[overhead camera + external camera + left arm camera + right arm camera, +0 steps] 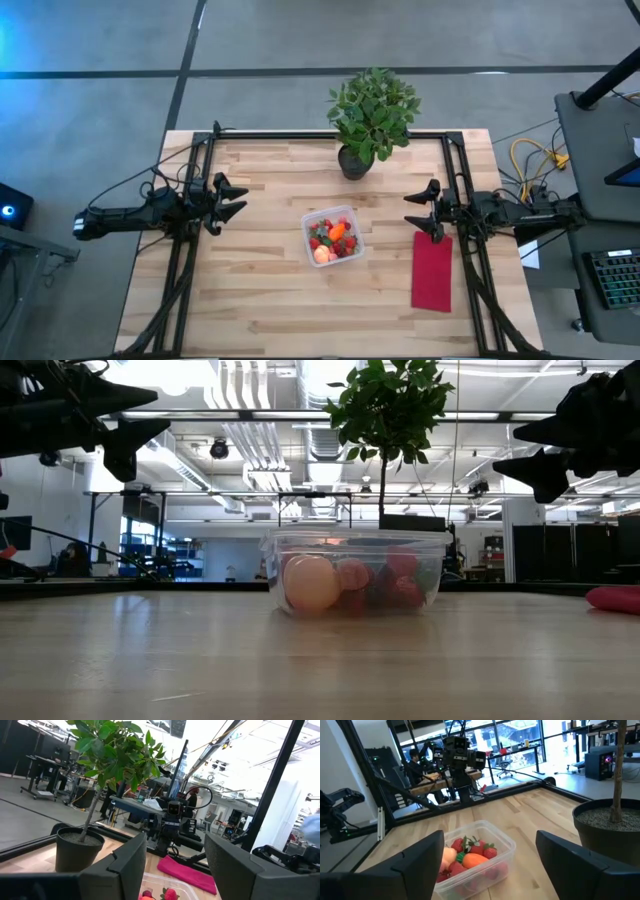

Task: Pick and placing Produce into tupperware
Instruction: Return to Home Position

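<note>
1. Produce [333, 240] lies gathered inside the tupperware [308, 222], which stands near the middle of the worktop [250, 300]. In the low view the round peach [311, 583] rests against the container's near wall, with red strawberries [395, 585] packed behind it.
2. On top of the pile, as the right wrist view shows, sits the carrot [472, 860] among the berries. No fruit shows outside the container in the high view, so the picking and placing looks complete.
3. Slightly farther back, the arms flank the container, each well apart from it. The left gripper [244, 199] hangs over the left side of the worktop, its fingers [127, 862] partly open with nothing between them. The right gripper [412, 211] hangs by one end of the red cloth [432, 271], its fingers [575, 865] wider apart and empty.
4. Farthest, at the back edge, stands the potted plant [372, 110], which is no part of the job.
5. Little seems left, judging by this layout: only for both arms to settle into their rest pose. No lid is in view.
</note>
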Motion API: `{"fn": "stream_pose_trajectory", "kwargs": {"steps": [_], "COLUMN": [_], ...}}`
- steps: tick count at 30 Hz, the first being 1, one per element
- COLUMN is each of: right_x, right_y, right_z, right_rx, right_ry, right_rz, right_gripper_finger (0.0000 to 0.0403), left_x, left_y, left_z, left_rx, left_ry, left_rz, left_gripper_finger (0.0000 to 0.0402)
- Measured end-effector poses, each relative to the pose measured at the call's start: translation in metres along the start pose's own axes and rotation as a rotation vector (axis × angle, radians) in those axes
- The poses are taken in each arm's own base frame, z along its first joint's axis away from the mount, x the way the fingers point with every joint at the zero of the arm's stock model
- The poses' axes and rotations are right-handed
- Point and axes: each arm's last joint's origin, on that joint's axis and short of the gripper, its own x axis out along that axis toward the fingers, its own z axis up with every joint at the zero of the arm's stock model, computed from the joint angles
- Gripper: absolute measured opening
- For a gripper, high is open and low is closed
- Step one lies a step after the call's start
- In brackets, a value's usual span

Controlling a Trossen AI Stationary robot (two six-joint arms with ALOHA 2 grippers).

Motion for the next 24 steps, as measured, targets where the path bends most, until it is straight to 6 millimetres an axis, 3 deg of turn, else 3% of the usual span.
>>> {"fn": "stream_pose_trajectory", "kwargs": {"steps": [24], "right_x": [0.0000], "right_y": [0.0000], "right_z": [0.0000], "right_rx": [-0.001], "right_ry": [0.000], "right_rz": [0.000], "right_gripper_finger": [0.0304], "left_x": [0.0000], "left_y": [0.0000], "left_z": [0.0000], "left_rx": [0.000], "left_ry": [0.000], "left_rz": [0.000], "left_gripper_finger": [0.0187]}}
